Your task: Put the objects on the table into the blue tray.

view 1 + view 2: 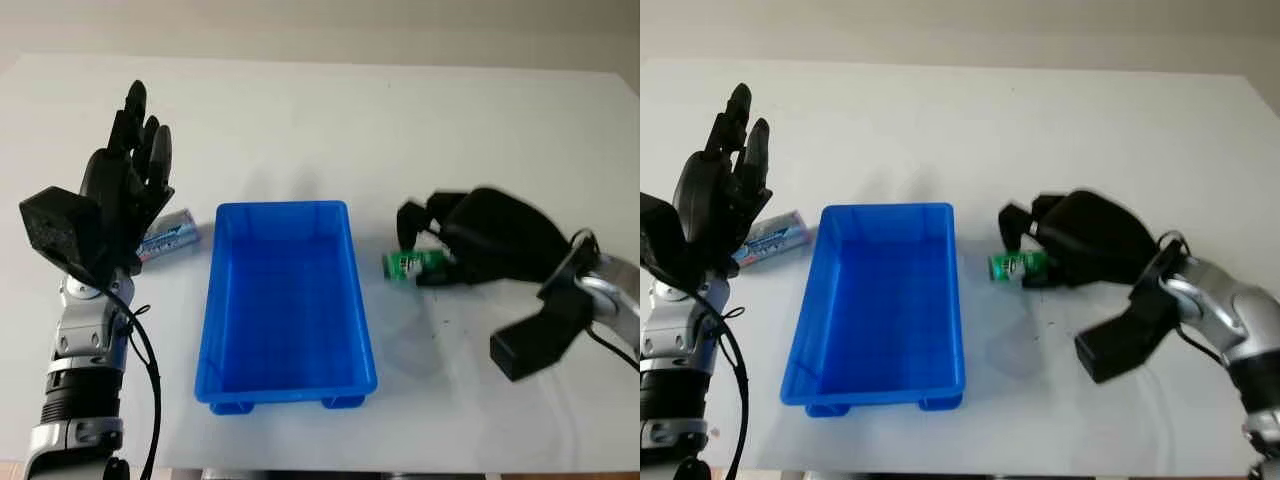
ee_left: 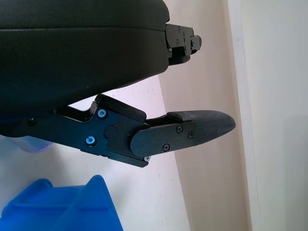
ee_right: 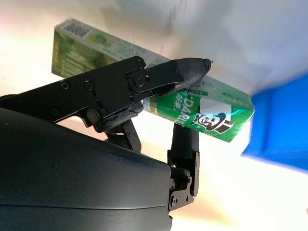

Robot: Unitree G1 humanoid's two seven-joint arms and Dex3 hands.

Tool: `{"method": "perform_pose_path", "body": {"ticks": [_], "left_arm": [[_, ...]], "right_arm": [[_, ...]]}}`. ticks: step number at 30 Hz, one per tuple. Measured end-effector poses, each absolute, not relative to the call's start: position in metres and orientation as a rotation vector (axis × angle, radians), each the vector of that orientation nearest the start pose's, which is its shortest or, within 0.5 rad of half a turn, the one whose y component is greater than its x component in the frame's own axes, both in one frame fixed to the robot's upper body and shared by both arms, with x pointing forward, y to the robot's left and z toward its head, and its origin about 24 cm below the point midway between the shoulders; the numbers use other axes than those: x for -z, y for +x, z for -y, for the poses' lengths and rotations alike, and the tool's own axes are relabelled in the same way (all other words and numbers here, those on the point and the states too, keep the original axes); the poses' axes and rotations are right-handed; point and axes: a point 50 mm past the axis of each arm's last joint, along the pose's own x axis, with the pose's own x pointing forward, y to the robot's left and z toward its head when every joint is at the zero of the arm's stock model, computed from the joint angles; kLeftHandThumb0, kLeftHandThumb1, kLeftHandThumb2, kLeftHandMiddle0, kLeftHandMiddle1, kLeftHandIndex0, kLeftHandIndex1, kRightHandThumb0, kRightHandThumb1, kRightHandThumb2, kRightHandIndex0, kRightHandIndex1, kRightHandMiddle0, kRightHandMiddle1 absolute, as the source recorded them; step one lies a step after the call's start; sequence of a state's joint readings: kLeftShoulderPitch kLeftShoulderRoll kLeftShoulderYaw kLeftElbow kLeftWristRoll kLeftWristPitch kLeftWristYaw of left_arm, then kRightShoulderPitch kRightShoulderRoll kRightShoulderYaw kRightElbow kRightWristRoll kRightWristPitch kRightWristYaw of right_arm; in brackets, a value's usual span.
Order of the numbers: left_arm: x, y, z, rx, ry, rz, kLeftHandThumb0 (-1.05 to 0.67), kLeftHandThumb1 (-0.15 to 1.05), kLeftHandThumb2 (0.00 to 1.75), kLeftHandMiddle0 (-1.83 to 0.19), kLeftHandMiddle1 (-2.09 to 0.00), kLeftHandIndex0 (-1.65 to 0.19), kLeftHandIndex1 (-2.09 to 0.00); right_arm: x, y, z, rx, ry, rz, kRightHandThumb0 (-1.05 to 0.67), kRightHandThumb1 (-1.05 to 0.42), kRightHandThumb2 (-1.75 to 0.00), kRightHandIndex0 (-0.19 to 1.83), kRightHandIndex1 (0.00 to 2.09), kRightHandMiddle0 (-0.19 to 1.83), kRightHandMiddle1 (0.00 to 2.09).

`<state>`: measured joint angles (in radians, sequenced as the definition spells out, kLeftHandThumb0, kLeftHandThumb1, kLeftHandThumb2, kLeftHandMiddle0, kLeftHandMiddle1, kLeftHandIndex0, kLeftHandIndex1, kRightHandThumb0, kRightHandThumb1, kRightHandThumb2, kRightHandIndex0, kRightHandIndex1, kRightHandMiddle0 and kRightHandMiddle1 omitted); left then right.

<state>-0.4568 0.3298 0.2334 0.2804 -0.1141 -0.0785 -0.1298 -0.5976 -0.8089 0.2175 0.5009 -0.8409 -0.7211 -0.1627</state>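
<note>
Two objects are still outside the tray, so the task looks barely begun. Across the white desk [image 1: 300, 110], the blue tray [image 1: 285, 385] sits in the middle with nothing visible inside it. At its right, the right robot hand [image 1: 432, 245] has its fingers [image 3: 187, 67] wrapped around the green box [image 1: 415, 264], which seems to be touching the desk or just off it. At its left, the left robot hand [image 1: 125, 190] is raised, open and holding nothing, above the blue-and-silver packet [image 1: 170, 236] lying beside the tray's left wall.
</note>
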Motion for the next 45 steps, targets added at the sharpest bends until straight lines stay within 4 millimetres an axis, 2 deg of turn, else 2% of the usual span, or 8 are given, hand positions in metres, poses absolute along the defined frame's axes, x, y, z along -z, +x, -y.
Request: {"method": "perform_pose_path", "body": {"ticks": [10, 19, 27, 31, 33, 36, 37, 45], "left_arm": [[-0.141, 0.329, -0.239, -0.070, 0.151, 0.302, -0.76, 1.05, 0.53, 0.01, -0.06, 0.02, -0.06], [-0.137, 0.330, -0.237, -0.087, 0.143, 0.295, -0.74, 1.05, 0.54, -0.01, -0.06, 0.01, -0.06], [-0.134, 0.331, -0.231, -0.081, 0.138, 0.289, -0.73, 1.05, 0.54, 0.00, -0.05, 0.02, -0.06], [-0.134, 0.331, -0.229, -0.079, 0.135, 0.290, -0.72, 1.05, 0.55, 0.01, -0.05, 0.02, -0.05], [-0.134, 0.331, -0.229, -0.080, 0.137, 0.291, -0.71, 1.05, 0.55, 0.00, -0.05, 0.02, -0.06], [-0.134, 0.331, -0.230, -0.082, 0.137, 0.292, -0.71, 1.05, 0.55, 0.01, -0.05, 0.02, -0.05], [-0.134, 0.331, -0.230, -0.082, 0.137, 0.292, -0.71, 1.05, 0.55, 0.01, -0.05, 0.02, -0.05], [-0.134, 0.331, -0.230, -0.082, 0.136, 0.289, -0.72, 1.05, 0.55, 0.01, -0.05, 0.02, -0.05]], "right_arm": [[-0.234, 0.351, 0.187, -0.027, -1.350, 0.984, -0.47, -1.05, -0.29, 1.06, 2.09, 0.87, 2.09], [-0.222, 0.349, 0.123, -0.114, -1.070, 1.154, -0.47, -1.05, -0.34, 1.08, 2.09, 0.80, 2.09], [-0.200, 0.335, 0.068, -0.392, -0.891, 1.194, -0.49, -1.05, -0.34, 1.13, 2.09, 0.79, 2.09], [-0.195, 0.328, 0.058, -0.566, -0.917, 1.146, -0.60, -1.05, -0.34, 0.66, 2.08, 0.47, 2.07], [-0.194, 0.326, 0.060, -0.665, -0.975, 1.094, -0.71, -1.05, -0.33, 0.12, 1.63, 0.06, 1.64], [-0.194, 0.327, 0.071, -0.795, -1.104, 0.965, -0.79, -1.05, -0.32, -0.09, 0.47, -0.08, 0.63], [-0.193, 0.327, 0.075, -0.817, -1.137, 0.921, -0.81, -1.05, -0.32, -0.09, 0.30, -0.07, 0.46], [-0.205, 0.333, 0.100, -0.690, -1.173, 0.834, -0.86, -1.05, -0.58, -0.19, 0.02, -0.17, 0.09]]}}
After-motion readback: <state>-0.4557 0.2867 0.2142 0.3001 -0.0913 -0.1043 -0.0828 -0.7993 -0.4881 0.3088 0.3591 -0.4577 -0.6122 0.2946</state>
